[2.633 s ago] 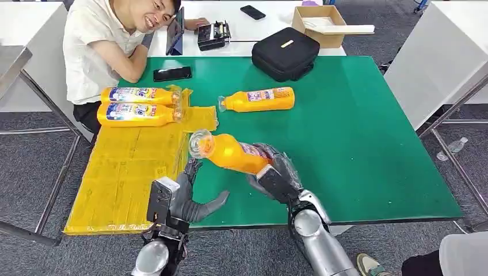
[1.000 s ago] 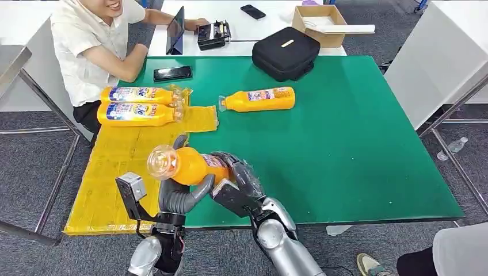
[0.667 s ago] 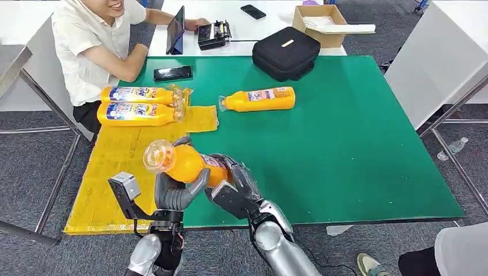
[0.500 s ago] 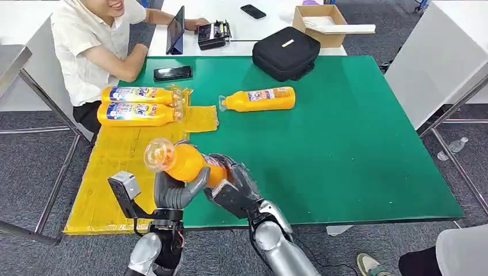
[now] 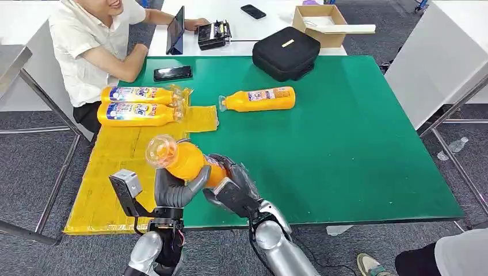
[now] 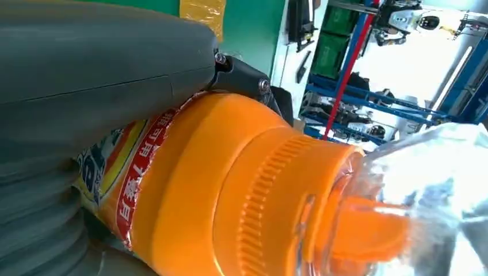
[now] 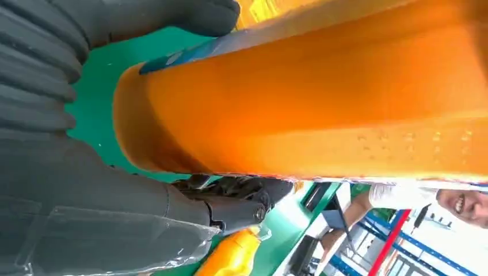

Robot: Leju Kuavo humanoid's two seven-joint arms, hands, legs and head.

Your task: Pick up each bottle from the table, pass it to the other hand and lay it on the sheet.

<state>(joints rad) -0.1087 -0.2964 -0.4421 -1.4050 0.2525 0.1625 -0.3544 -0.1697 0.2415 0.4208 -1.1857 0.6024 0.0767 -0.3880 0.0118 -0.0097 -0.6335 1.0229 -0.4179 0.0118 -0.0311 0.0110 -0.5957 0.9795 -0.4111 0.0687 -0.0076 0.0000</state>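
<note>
Over the near left part of the green table [image 5: 357, 149], beside the yellow sheet [image 5: 124, 167], an orange bottle [image 5: 187, 161] hangs tilted in mid-handover, clear cap up and toward the sheet. The robot's right hand [image 5: 233, 187] grips its base end while the left hand [image 5: 172, 192] wraps the shoulder from below, thumb across the body. The handover would go best if the right hand let go only once the left is firmly set, since the smooth plastic could slip. Two bottles [image 5: 138, 105] lie at the sheet's far end; its near stretch is open room for laying this one. A fourth bottle [image 5: 258, 99] waits mid-table. A seated person [image 5: 95, 46] leans at the far left corner, by a phone [image 5: 172, 73].
</note>
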